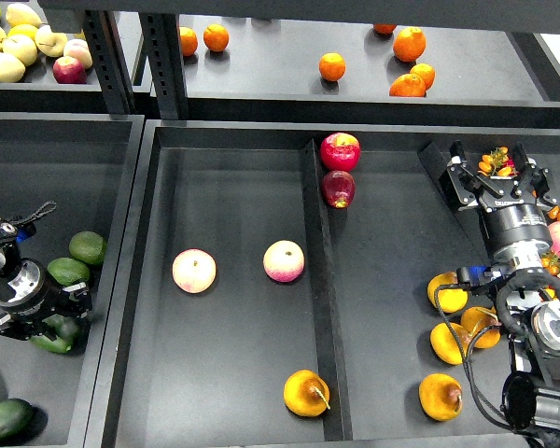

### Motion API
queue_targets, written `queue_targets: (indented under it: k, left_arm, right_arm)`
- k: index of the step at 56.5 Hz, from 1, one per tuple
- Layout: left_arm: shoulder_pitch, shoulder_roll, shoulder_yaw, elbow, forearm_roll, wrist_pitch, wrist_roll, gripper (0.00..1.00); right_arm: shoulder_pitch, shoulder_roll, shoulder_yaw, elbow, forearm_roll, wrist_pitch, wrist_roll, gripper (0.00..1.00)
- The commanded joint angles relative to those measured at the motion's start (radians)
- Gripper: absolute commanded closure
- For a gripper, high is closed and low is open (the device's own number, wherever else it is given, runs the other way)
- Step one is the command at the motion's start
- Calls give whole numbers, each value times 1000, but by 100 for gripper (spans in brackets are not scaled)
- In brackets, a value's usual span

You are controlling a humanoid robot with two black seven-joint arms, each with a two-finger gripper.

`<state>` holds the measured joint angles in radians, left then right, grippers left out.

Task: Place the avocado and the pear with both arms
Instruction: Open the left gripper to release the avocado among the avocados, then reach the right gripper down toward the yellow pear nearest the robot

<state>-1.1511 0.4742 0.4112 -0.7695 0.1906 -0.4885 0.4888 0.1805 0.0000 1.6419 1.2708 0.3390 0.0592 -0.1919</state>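
Several dark green avocados lie in the left bin, among them two at the back [88,247] and one [56,338] right under my left gripper [41,319]. That gripper points down with its fingers spread on either side of this avocado, and I cannot tell whether they touch it. A golden pear [306,392] with a thin stem lies at the front of the middle bin, by the divider. More pears [441,396] lie in the right bin beside my right arm. My right gripper [499,170] is open and empty, farther back over small orange fruits [497,157].
Two pink-yellow apples [194,271] [284,260] lie in the middle bin. Two red apples [340,151] sit at the back of the right bin. A raised divider [317,280] splits the two. The upper shelf holds oranges [332,66] and pale yellow fruits [19,47].
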Motion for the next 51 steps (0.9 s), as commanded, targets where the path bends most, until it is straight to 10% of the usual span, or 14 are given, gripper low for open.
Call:
queue_targets:
  k: [1, 25, 51]
  left_arm:
    - [-6, 56, -130, -16, -11, 0, 0, 13]
    - [74, 311, -617, -88, -312, 0, 0, 11]
    - [582, 250, -1351, -390, -539, 0, 0, 11]
  right_arm:
    - [-1, 0, -20, -1, 2, 1, -4, 0]
    - [-26, 0, -185, -1, 8, 1, -38, 0]
    - [-10, -305, -502, 24, 15, 7, -132, 0]
